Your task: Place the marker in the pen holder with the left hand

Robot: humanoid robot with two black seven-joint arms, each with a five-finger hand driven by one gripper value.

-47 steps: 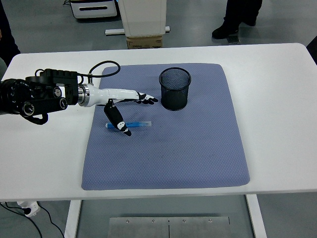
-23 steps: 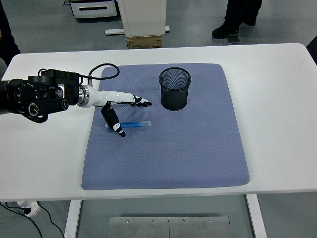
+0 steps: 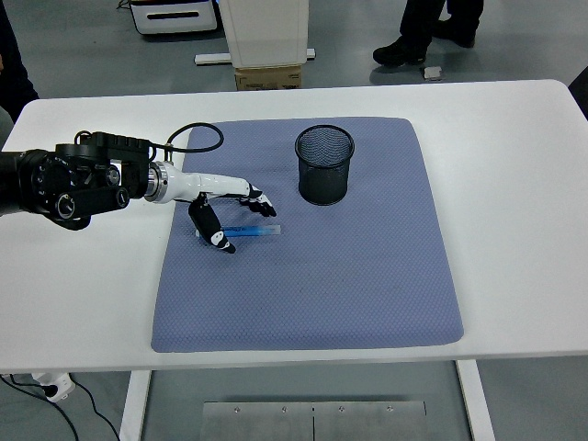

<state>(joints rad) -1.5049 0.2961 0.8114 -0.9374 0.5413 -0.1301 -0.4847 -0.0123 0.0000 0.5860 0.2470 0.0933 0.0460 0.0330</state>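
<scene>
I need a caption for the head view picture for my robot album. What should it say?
The robot's left hand closes around a blue marker on the mat, beside a black mesh pen holder.

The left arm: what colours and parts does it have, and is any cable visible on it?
The left arm is bulky and black, with round silver-ringed joints. A silver wrist collar joins it to a slim white left hand with black finger segments and white patches. A black cable loops out above the wrist.

Left hand (image 3: 223,206) has drawn back toward 9 o'clock, fingers curling down over marker (image 3: 250,231); person's feet (image 3: 401,50) shifted left.
</scene>
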